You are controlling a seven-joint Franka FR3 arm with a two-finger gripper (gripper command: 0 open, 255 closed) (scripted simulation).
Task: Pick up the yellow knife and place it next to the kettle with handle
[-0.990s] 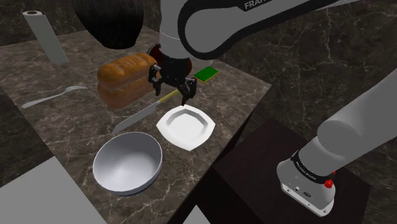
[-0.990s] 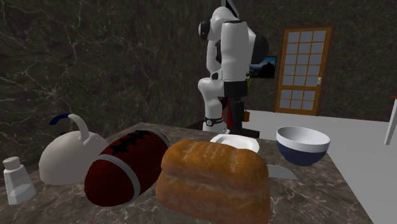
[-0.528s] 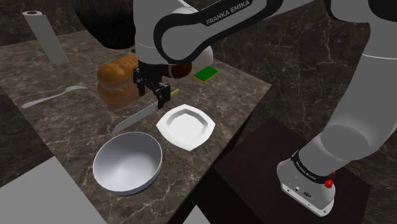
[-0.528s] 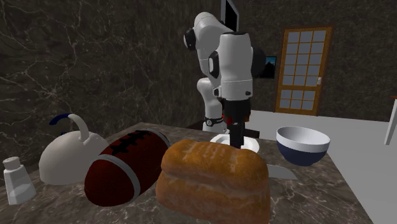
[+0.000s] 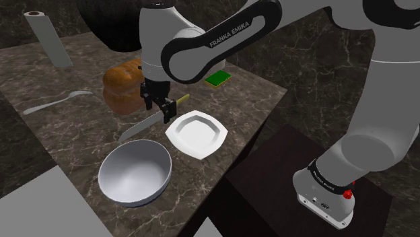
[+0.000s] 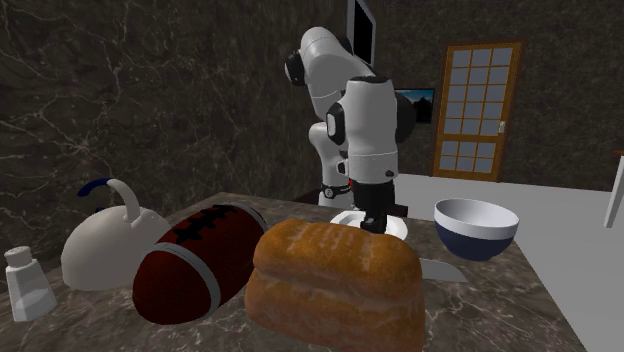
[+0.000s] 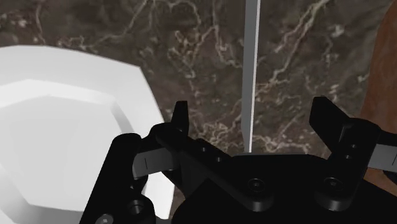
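Well, the dark marble bench (image 5: 74, 131) carries a brown loaf (image 5: 121, 87), a white kettle (image 6: 100, 245) with a curved handle beside a football (image 6: 195, 262), a bowl (image 5: 134, 172) and a white plate (image 5: 195, 132). Between loaf and plate lies the knife (image 7: 251, 70), flat on the bench, well apart from the kettle. Over its blade the black hand (image 5: 159, 112) hangs released, fingers either side of the blade, not touching it

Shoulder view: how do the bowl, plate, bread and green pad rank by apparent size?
1. Bowl, though it lies nearest the camera.
2. Plate.
3. Bread; the arm hides part, so plate versus bread is unsure.
4. Green pad, clearly smallest.
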